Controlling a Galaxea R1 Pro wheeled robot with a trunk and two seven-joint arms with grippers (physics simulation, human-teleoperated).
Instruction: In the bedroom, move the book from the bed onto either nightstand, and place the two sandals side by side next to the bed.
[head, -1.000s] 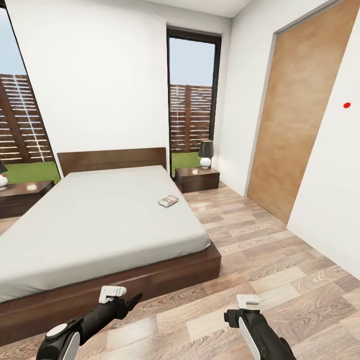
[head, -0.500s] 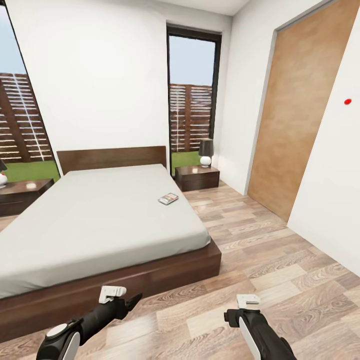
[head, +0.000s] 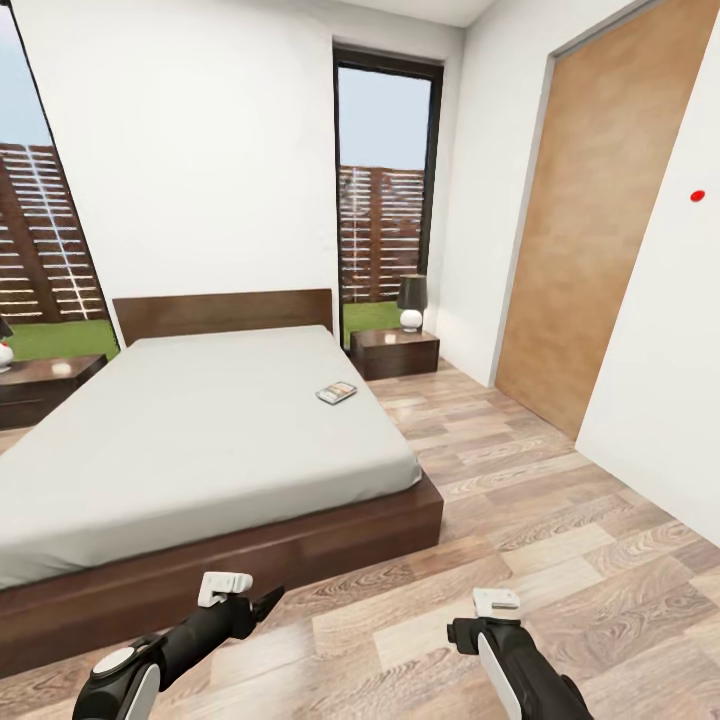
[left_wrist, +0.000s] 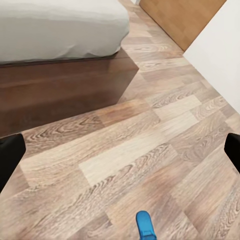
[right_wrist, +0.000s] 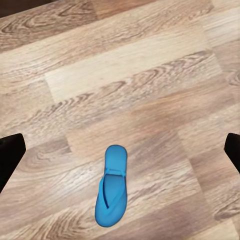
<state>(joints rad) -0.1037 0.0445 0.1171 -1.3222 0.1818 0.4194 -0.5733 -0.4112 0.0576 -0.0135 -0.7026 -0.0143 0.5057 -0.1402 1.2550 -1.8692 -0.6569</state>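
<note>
On smooth grey bed, thin rectangular book; both tools spread, empty.

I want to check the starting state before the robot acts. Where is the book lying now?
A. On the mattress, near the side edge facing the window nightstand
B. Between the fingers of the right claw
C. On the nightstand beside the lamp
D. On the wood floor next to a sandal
A: the book rests flat on the pale mattress of the bed, close to its edge, apart from the nightstand.

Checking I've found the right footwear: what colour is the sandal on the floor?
Bright blue sandal, clearest in the right wrist view.
</note>
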